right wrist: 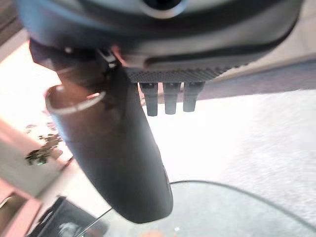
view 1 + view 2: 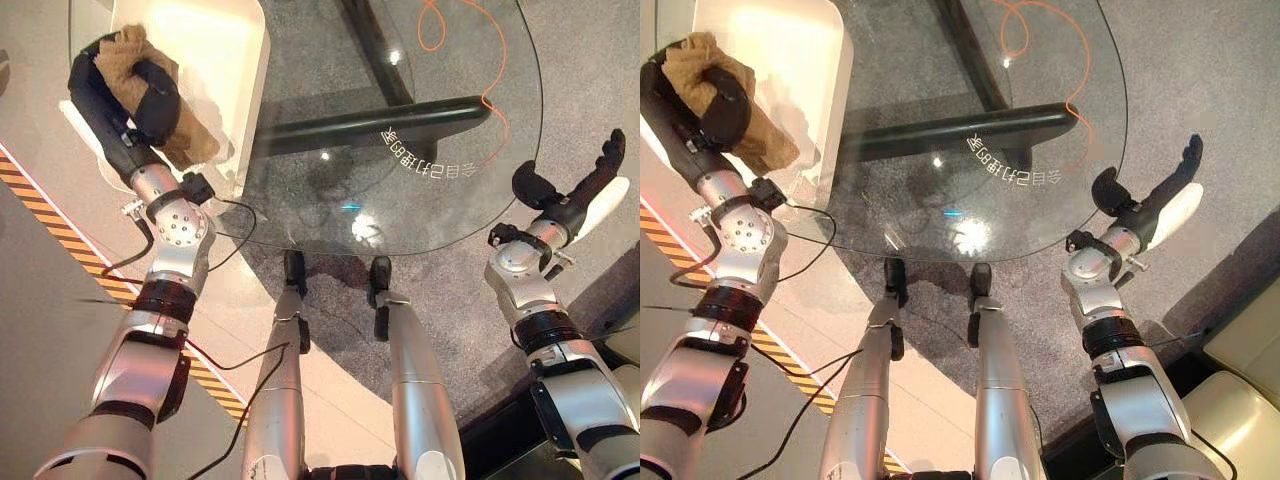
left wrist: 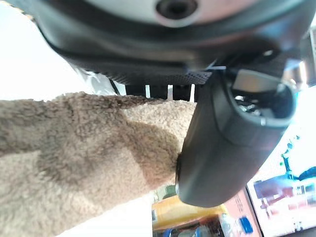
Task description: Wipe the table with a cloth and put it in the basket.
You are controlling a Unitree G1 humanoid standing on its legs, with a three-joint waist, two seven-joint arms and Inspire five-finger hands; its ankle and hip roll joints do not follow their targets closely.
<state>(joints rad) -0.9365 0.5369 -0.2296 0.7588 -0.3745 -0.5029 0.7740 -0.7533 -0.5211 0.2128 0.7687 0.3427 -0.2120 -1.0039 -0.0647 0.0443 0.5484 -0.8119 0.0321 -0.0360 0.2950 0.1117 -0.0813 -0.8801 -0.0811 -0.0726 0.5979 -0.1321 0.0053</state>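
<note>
The tan fleecy cloth (image 2: 150, 95) is bunched in the robot's left hand (image 2: 150, 100), held over the white basket (image 2: 235, 60) that stands at the far left, on the round glass table (image 2: 430, 130). Dark fingers and thumb curl round the fabric; part of the cloth sticks up above the hand and a longer fold hangs below it toward the basket's near wall. In the left wrist view the thumb (image 3: 222, 143) presses against the cloth's pile, with the fabric spread across the palm side. Whether the hanging end touches the basket's inside is hard to tell from the head views.

The basket has a smooth white rim and a pale interior, and it stands on top of the glass near the table's left edge. Through the clear tabletop a black metal base (image 2: 370, 120) shows, and a thin orange line (image 2: 480, 60) runs across the glass.

The right hand (image 2: 590, 185) hangs off the table's right edge, over the carpet, fingers straight and relaxed, holding nothing. In the right wrist view its thumb (image 1: 113, 158) stands out over the table's curved rim.
</note>
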